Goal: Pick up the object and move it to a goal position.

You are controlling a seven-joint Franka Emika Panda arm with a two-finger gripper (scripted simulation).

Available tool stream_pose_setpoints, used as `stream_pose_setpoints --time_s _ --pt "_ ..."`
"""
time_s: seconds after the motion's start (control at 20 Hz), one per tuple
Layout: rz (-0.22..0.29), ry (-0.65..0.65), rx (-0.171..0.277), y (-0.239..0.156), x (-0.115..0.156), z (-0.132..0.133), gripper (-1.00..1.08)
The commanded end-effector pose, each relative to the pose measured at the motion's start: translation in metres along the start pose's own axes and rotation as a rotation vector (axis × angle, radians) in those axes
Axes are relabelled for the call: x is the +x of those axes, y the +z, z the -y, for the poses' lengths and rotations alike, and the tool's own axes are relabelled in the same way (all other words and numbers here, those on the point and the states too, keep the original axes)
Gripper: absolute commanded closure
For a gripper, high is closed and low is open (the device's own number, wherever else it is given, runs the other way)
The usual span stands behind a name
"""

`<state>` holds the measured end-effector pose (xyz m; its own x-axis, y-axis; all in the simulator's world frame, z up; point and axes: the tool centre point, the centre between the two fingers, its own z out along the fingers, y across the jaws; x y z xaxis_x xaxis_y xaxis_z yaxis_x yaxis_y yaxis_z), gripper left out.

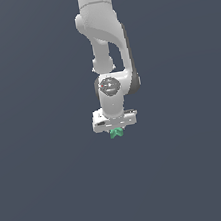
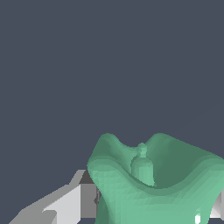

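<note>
The object (image 1: 116,133) is a tiny teal-green cross-shaped piece, much narrower than the white hand. In the exterior view it sits right under the hand of the white arm, between the fingers of my gripper (image 1: 116,132), which points straight down. In the wrist view the object (image 2: 153,183) fills the near part of the picture, with a grey finger (image 2: 65,203) pressed against its side. The gripper is shut on it. The fingertips are mostly hidden behind the piece.
A plain dark grey-blue surface (image 1: 45,194) fills both views. The white arm (image 1: 104,42) rises from the gripper toward the top of the exterior view. No other objects or goal marker show.
</note>
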<state>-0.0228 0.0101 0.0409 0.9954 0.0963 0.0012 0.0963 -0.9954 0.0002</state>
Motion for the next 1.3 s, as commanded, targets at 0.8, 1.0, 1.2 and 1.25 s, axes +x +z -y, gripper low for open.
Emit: stream_pose_setpoints --time_s 0.8,1.0,1.2,1.25 --pt "0.001 -0.001 0.000 -0.027 0.053 0.045 1.08" --pt "0.001 -0.001 0.000 -0.038 0.074 0.061 1.08" --pt "0.001 -0.001 0.000 -0.044 0.089 0.072 1.08" --pt "0.001 -0.001 0.000 -0.046 0.092 0.075 1.08"
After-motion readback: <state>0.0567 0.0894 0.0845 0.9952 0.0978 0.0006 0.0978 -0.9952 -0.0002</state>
